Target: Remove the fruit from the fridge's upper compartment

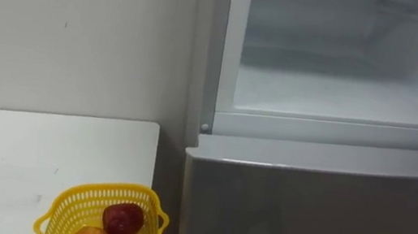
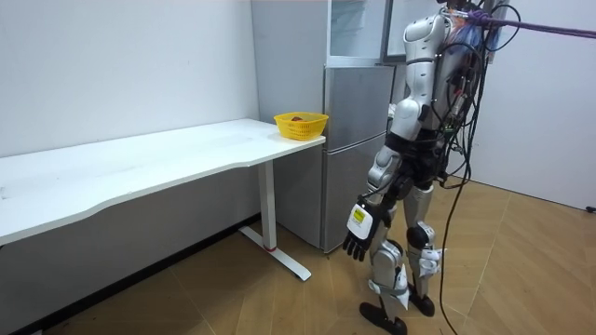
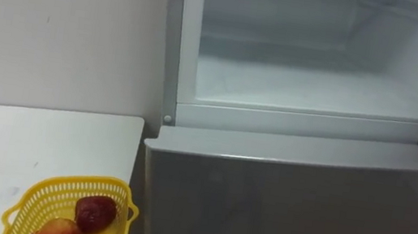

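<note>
The robot is standing in front of the fridge, its left hand hanging beside its thigh with fingers loosely relaxed and holding nothing. Close below its gaze, a yellow basket is sitting on the tabletop corner next to the fridge, holding two red fruits side by side. Further back, the upper compartment is standing open above the closed lower door.

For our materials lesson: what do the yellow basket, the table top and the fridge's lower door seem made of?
The basket: likely moulded plastic, glossy yellow, with an even lattice of holes. The table: smooth matt white top, perhaps laminated board; core unseen. The fridge's lower door: probably painted sheet metal, grey satin, with soft reflections.
</note>
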Motion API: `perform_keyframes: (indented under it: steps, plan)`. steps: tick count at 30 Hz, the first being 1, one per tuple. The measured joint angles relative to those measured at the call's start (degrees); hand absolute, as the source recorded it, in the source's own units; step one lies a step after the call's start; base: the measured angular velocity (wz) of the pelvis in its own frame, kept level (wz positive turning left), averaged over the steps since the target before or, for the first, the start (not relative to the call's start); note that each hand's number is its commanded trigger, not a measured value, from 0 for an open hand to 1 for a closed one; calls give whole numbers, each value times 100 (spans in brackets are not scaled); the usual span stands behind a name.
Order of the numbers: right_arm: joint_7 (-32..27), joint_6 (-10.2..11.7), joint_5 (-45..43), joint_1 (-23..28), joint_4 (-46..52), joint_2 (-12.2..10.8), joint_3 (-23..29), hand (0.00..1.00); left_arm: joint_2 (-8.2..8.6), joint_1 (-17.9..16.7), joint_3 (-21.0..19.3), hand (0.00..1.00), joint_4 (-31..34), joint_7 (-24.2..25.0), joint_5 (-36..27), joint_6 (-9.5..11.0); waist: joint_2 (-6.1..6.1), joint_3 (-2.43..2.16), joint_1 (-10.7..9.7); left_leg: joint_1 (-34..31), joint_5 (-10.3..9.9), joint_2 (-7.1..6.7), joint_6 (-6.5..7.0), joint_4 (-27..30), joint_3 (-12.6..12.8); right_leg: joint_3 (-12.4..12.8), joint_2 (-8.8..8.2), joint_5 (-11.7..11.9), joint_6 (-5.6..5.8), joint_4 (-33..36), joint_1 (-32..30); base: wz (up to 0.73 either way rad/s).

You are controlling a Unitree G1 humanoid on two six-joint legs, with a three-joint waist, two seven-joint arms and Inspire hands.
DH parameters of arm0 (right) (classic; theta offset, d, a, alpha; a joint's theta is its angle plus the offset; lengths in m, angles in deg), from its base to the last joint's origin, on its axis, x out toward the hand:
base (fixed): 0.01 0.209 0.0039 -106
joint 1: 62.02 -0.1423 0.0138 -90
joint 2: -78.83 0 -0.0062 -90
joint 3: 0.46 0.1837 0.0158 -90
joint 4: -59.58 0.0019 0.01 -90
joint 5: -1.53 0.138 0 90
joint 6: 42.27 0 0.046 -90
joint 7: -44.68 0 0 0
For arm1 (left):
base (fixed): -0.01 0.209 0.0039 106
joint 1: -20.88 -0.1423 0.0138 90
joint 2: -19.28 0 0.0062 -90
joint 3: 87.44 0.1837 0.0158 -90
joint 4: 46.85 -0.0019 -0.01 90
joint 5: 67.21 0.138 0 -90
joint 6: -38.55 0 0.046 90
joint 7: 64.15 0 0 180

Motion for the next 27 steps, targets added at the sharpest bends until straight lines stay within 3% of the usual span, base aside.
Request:
perform_keyframes:
  steps: [12, 18, 22, 27]
  plan:
    - [35, -192, 1191, 23, -478, 8, 227, 0, 22, 93, -12, 0, 11, 137, 55, -195, 38, 5, -32, 107, -33, -5, -8, 1, -120, -36, 9, -4, 10, 18, 167, 3]
    - [-41, -442, 2912, 143, -796, -13, 1167, 0, 84, 17, -430, 0, 37, 106, 8, -237, 67, 16, -212, 90, -55, -6, -15, 101, -185, 0, 19, -12, 4, 11, 191, 4]
    - [-146, -571, 4793, 356, -957, -17, 2183, 0, 106, -54, -940, 0, 113, 96, 1, -235, 63, 13, -399, 85, -61, -14, -9, 151, -191, 23, 2, -93, -2, 30, 174, 2]
    - [-312, -628, 6661, 401, -918, -16, 2976, 0, 106, -83, -1088, 0, 374, -41, -224, -222, 47, -4, -555, 98, -58, -6, -12, 145, -163, 27, 5, -92, -5, 36, 164, -2]
